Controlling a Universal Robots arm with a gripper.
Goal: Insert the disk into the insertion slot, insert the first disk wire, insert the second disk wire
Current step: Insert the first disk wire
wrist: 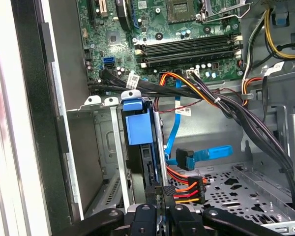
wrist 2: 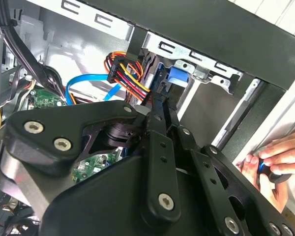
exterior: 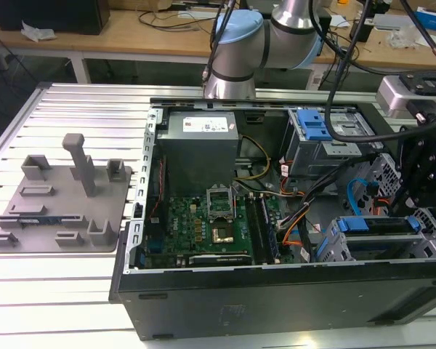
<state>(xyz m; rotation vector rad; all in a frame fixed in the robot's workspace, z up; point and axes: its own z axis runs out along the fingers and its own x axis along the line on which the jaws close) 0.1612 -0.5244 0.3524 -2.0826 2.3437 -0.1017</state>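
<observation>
Open case (exterior: 276, 305) lies on a slatted metal table (exterior: 58, 291). Inside it the disk (wrist: 137, 123) sits in the slot (wrist: 98, 142), where the claw (wrist: 161, 196) pinches narrow on a wire plug (wrist: 171, 189). A grey fixture plate (exterior: 58, 196) lies at the exterior view's left, with wooden benches (exterior: 131, 36) behind.

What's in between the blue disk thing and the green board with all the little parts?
In the first wrist view, a bundle of black cables crosses between the disk in its blue frame and the motherboard.
</observation>
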